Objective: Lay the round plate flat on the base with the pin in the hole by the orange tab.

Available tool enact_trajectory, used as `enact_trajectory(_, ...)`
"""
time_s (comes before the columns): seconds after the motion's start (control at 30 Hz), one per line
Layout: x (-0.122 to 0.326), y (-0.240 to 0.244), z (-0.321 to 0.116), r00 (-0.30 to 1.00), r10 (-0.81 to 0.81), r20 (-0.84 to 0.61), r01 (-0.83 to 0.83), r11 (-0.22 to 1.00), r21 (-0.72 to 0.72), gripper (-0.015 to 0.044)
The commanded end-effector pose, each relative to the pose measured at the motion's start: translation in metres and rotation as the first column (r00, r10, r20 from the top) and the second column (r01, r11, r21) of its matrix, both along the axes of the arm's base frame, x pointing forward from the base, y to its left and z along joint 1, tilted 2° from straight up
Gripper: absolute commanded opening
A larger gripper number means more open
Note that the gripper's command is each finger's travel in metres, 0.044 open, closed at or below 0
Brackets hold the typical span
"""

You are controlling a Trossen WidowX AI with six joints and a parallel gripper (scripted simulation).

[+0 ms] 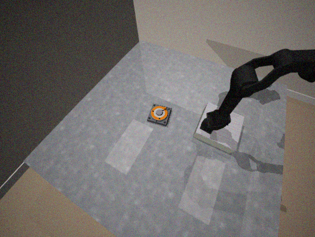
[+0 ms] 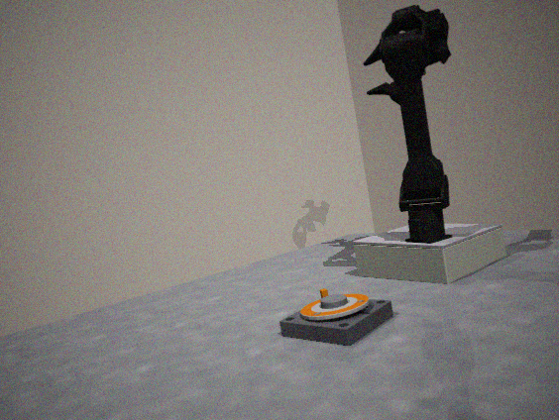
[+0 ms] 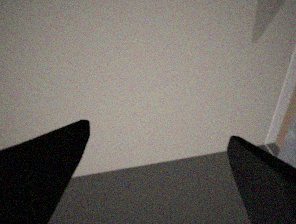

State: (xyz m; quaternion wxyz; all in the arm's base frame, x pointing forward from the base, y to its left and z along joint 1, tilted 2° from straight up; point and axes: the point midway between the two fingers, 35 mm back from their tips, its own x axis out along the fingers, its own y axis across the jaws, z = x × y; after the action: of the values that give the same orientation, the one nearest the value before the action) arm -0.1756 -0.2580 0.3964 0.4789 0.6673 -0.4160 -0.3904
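Note:
The round orange-and-white plate [image 1: 153, 115] [image 2: 309, 311] sits around the grey post [image 1: 159, 112] [image 2: 333, 300] on the dark square base [image 1: 153, 120] [image 2: 317, 333]. In the exterior view the plate is tilted: its left side is low and its right side is raised, with a dark gap beneath. Its orange tab [image 1: 165, 108] [image 2: 323, 293] stands up at the rim, at the upper right in the top view. I cannot make out the pin. My gripper [image 2: 367, 78] [image 3: 159, 135] is open and empty, high above and far from the plate. It is outside the top view.
The arm stands on a pale block [image 1: 210, 140] [image 2: 401, 262], to the right of the base in the top view and behind it in the exterior view. Walls rise beyond the grey surface. The wrist view shows only walls, the fingers, a strip of floor and a bit of the grey surface.

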Motion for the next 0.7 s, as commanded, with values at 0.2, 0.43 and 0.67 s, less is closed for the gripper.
enact_trajectory(0.2,0.047,-0.040,-0.031,0.983,0.137,-0.123,-0.126,0.987,0.096,0.0216)
enact_trajectory(0.43,0.094,-0.070,-0.065,0.914,0.290,-0.285,-0.254,0.954,0.158,0.0033)
enact_trajectory(0.67,0.166,-0.085,-0.103,0.777,0.497,-0.385,-0.430,0.867,0.252,0.0000)
